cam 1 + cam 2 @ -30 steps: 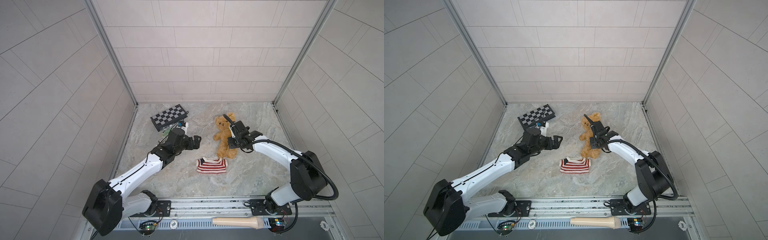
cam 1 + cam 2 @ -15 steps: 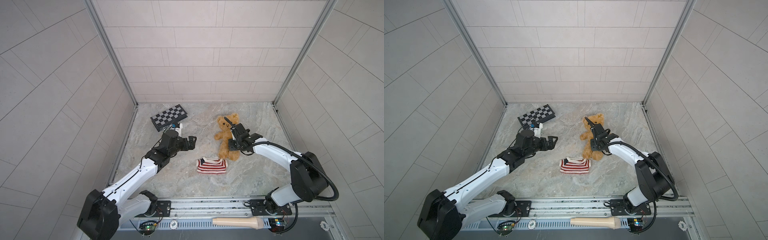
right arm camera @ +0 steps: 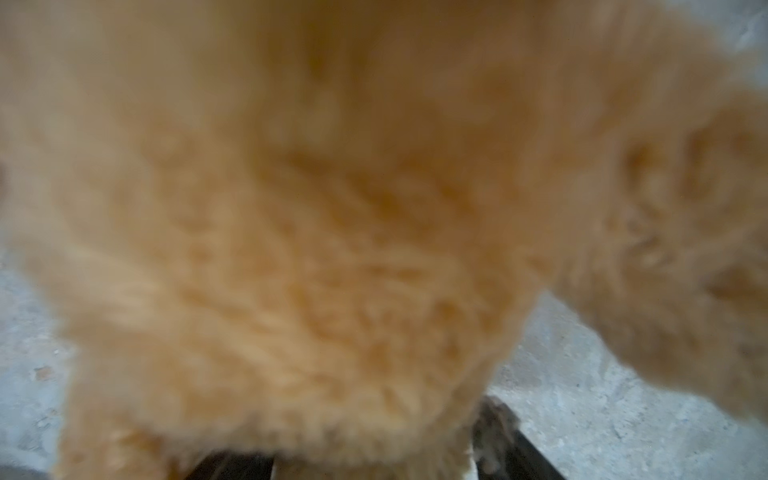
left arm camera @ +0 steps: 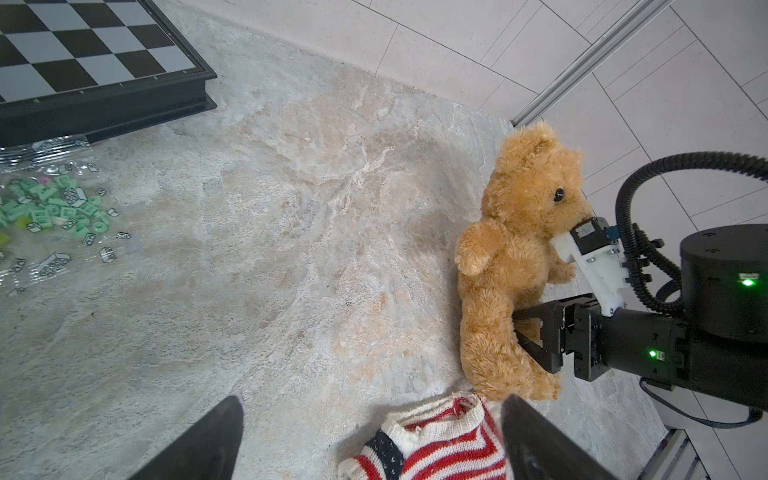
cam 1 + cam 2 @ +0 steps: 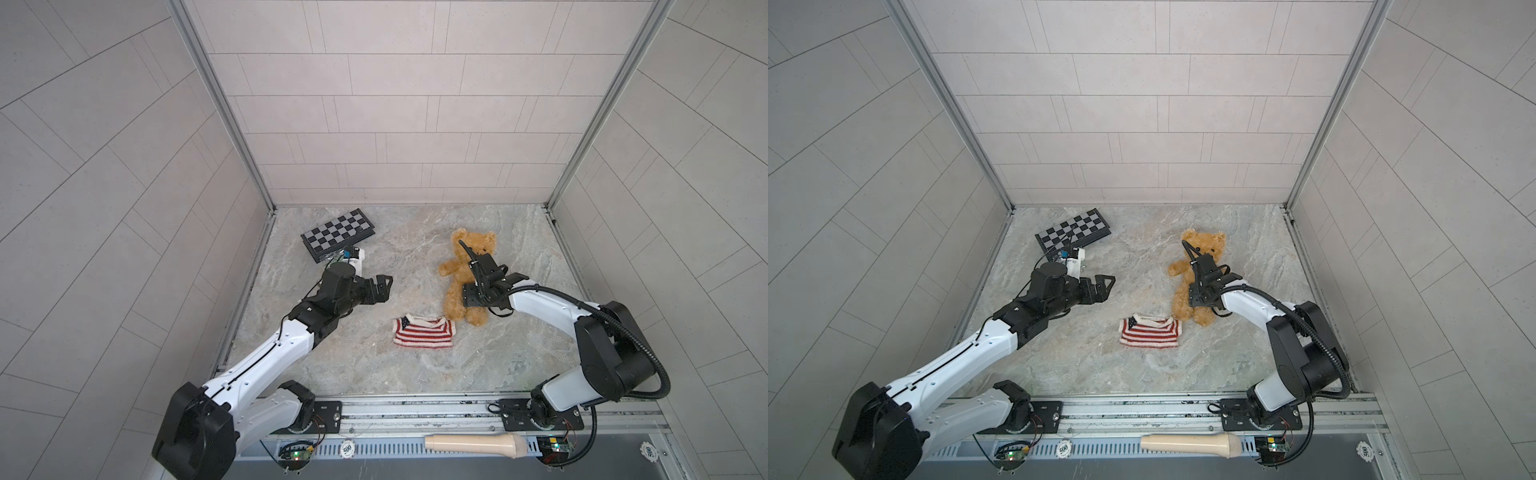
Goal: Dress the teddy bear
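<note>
Right end effector (image 4: 521,334): jaws now spread apart on either side of the teddy bear's (image 5: 454,286) lower body. A second ago they were nearly closed on it. In the right wrist view, fur fills the frame between two well-separated dark fingers (image 3: 509,432). I see no squeeze, so I log this as released rather than gripping.

The bear lies on the worktop (image 5: 415,374), face up as far as I can tell. Compared with a second ago, its head has swung toward the right side of both top views; its feet remain near the sweater.

Judgement: this looks like a repositioning put-down. The bear now lies roughly in line with the striped sweater (image 5: 424,332), which lies flat just beside its feet. I cannot tell whether they touch. The bear wears nothing yet, so dressing has not begun.

Left end effector (image 5: 386,287): jaws fully apart, empty, hovering above bare worktop between chessboard and sweater. It has drawn back slightly over the last second.

Surface: mottled stone-look worktop.
- Chessboard (image 5: 338,230) sits at the far left corner.
- In the left wrist view, a clear bag of small green bricks (image 4: 54,208) lies just beside it.

Room: pale tiled walls (image 5: 395,124) on three sides. A metal rail (image 5: 415,409) carrying both arm bases runs along the near edge.
</note>
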Controlling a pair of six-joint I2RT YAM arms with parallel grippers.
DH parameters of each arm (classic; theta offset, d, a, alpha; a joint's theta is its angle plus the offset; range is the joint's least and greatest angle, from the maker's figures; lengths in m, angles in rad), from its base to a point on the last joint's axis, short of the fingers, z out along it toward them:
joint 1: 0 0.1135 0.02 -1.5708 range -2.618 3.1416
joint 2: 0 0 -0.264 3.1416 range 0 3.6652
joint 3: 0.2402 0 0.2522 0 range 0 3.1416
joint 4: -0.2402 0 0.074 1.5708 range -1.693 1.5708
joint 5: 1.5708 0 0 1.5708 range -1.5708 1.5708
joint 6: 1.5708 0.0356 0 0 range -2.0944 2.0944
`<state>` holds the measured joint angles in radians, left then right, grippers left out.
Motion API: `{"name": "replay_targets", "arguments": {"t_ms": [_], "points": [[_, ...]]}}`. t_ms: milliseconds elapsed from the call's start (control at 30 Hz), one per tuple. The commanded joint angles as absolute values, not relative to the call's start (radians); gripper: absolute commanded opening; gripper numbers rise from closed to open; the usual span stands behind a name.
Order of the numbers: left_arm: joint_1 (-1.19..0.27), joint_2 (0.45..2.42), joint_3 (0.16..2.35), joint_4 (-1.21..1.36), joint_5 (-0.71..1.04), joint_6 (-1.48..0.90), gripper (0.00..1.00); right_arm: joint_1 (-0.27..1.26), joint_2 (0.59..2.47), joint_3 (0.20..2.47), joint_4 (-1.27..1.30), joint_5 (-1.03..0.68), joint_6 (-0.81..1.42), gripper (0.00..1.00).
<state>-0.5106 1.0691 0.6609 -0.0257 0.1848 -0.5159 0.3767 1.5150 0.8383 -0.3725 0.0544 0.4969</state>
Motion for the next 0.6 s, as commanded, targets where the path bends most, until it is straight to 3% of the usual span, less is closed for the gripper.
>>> {"name": "replay_targets", "arguments": {"t_ms": [0, 67, 167, 233, 567], "points": [[-0.509, 1.054, 0.651, 0.003, 0.196, -0.505, 1.0, 0.372, 1.537, 0.825, -0.352, 0.072, 0.533, 0.75], [-0.509, 1.055, 0.651, 0.006, 0.199, -0.507, 1.0, 0.371, 1.552, 0.823, -0.345, 0.072, 0.534, 0.74], [-0.509, 1.05, 0.651, 0.005, 0.204, -0.509, 1.0, 0.366, 1.565, 0.817, -0.333, 0.069, 0.541, 0.48], [-0.509, 1.042, 0.648, 0.0, 0.198, -0.506, 1.0, 0.364, 1.562, 0.809, -0.323, 0.068, 0.543, 0.37], [-0.46, 1.009, 0.664, -0.035, 0.22, -0.495, 1.0, 0.418, 1.408, 0.854, -0.312, -0.054, 0.552, 0.1]]}}
